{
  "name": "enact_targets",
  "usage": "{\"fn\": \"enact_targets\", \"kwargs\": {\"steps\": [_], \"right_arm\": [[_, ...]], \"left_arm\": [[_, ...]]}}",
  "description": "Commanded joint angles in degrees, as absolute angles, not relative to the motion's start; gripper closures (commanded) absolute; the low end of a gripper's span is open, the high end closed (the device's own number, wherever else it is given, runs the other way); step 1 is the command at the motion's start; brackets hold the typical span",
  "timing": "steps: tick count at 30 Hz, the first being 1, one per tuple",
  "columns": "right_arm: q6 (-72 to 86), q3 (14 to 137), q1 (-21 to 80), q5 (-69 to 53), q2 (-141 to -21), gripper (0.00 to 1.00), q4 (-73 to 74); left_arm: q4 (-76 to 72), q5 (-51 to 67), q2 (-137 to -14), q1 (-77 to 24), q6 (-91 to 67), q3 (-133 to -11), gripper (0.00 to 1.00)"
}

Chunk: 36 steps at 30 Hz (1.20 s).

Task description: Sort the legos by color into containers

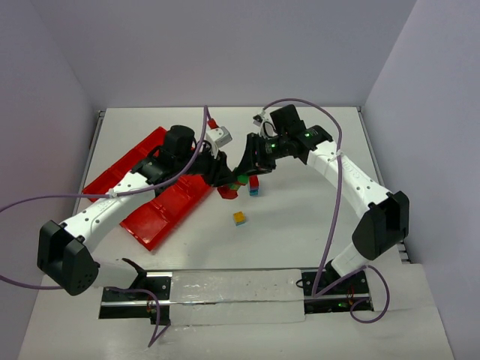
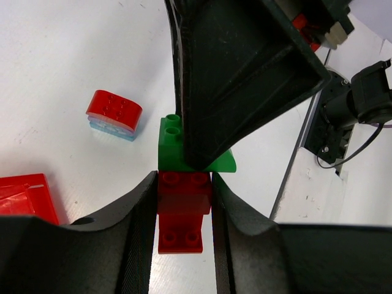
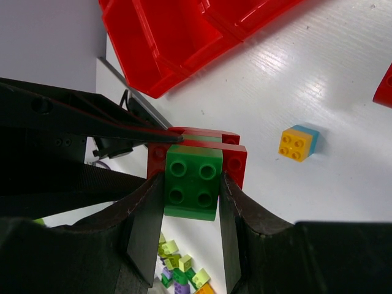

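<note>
The left arm [image 1: 112, 204] and right arm [image 1: 352, 176] both stretch inward, wrists almost meeting tip to tip, the left gripper [image 2: 184, 184] with fingers [image 2: 139, 214] clamped on a red brick [image 2: 182, 236], the right gripper [image 3: 192, 177] pinching a green brick [image 3: 195, 197].

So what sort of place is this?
Probably a robotics lab cell: plain panels box in a white table, the left arm and right arm bolt to a rail at its near edge, holding a red brick and a green brick.
</note>
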State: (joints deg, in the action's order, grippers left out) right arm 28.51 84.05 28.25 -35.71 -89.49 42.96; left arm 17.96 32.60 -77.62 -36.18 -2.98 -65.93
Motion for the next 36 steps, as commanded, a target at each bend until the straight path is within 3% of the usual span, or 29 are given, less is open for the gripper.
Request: {"fn": "enact_targets", "kwargs": {"steps": [1, 10, 13, 16, 22, 36], "right_arm": [[29.9, 85.3, 25.6, -36.0, -88.3, 1.0, 39.7], [30.6, 87.6, 21.9, -31.5, -86.7, 1.0, 41.0], [30.4, 87.9, 21.7, -26.2, -87.0, 1.0, 43.0], [29.8, 87.9, 21.7, -11.7, -87.8, 1.0, 46.1], [29.2, 86.9, 23.0, -1.4, -89.8, 1.0, 47.6], [29.0, 91.7, 30.7, 0.0, -94.7, 1.0, 45.5]], "left_arm": [[20.7, 33.0, -77.0, -36.5, -0.6, -67.0, 1.0], [19.9, 29.8, -75.5, -36.6, -1.6, -65.0, 1.0], [20.5, 26.5, -75.1, -36.4, -2.2, -65.1, 1.0], [21.2, 19.7, -73.4, -35.3, -3.9, -65.6, 1.0], [18.0, 13.5, -68.9, -27.2, -12.7, -65.4, 1.0], [20.7, 14.2, -69.7, -15.3, -24.0, -70.5, 1.0]]}}
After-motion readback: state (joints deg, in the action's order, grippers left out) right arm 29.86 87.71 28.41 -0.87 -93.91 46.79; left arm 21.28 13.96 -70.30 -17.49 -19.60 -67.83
